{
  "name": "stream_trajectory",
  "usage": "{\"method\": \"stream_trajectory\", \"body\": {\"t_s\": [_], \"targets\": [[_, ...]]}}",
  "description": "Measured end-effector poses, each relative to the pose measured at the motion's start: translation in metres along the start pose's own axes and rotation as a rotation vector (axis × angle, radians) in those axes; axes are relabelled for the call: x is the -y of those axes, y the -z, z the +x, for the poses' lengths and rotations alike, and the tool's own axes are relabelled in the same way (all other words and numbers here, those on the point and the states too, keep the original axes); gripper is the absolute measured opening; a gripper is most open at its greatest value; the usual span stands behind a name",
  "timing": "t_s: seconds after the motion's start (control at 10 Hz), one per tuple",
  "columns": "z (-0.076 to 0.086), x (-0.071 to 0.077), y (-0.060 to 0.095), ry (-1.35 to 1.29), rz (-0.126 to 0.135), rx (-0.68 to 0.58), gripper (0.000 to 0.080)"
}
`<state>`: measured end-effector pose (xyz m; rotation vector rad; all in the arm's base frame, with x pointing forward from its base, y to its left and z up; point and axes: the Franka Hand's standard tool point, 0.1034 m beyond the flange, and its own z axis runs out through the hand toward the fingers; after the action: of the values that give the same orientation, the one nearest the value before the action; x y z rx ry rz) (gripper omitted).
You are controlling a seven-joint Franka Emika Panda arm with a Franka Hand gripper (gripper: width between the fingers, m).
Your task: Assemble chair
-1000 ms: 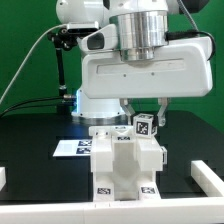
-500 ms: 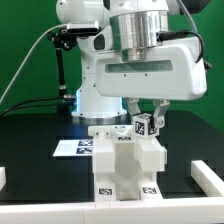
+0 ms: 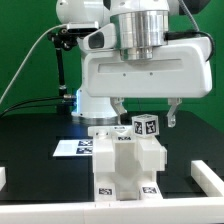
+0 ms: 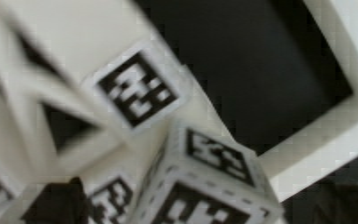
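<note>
1. Hanging above the chair, the gripper (image 3: 146,112) has its jaws spread wide; nothing is held between them.
2. 2 fingers show in the exterior view: one finger (image 3: 119,108) toward that view's left, the other well off toward its right, both clear of the parts.
3. Between the fingers and just below their tips sits a small white post (image 3: 146,127), its top tilted a bit, with a black-and-white tag on the face toward the camera.
4. The post stands on top of the chair (image 3: 127,165), at the upper corner toward the exterior view's right.
5. The chair is a blocky white stack with a notch down the middle of its front; tags show along its lower front and near its top.
6. It stands on the black table (image 3: 35,150), roughly mid-frame, near the front edge.
7. The marker board (image 3: 72,148) lies flat on the table just behind the chair, toward the exterior view's left.
8. Wrist view is blurred: tagged white blocks (image 4: 137,88) seen close up, dark table behind, a white strip (image 4: 345,120) running diagonally past them.
9. Green wall behind the arm base.
</note>
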<state>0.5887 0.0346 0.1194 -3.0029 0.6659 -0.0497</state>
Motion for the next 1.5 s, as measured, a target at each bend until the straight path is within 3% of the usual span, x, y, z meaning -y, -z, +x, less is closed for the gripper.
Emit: {"method": "stream_trajectory", "body": {"t_s": [0.1,0.2,0.4,0.7,0.9,1.0,1.1,1.2,1.5], "targets": [[-0.002,-0.002,0.001,0.193,-0.008,-0.005,0.0648],[-0.005,-0.004,0.006,0.200,0.003,-0.032,0.0648],[-0.005,-0.007,0.004,0.340,-0.006,-0.028,0.0649],[-0.011,0.005,-0.003,0.625,-0.032,-0.044,0.0649],[-0.010,0.006,-0.004,0.601,-0.030,-0.053,0.0649],[-0.010,0.006,-0.004,0.593,-0.029,-0.053,0.0554],[-0.010,0.006,-0.004,0.558,-0.028,-0.053,0.0372],[-0.010,0.006,-0.004,0.487,-0.026,-0.054,0.0283],[-0.010,0.007,-0.004,0.266,-0.018,-0.055,0.0283]]}}
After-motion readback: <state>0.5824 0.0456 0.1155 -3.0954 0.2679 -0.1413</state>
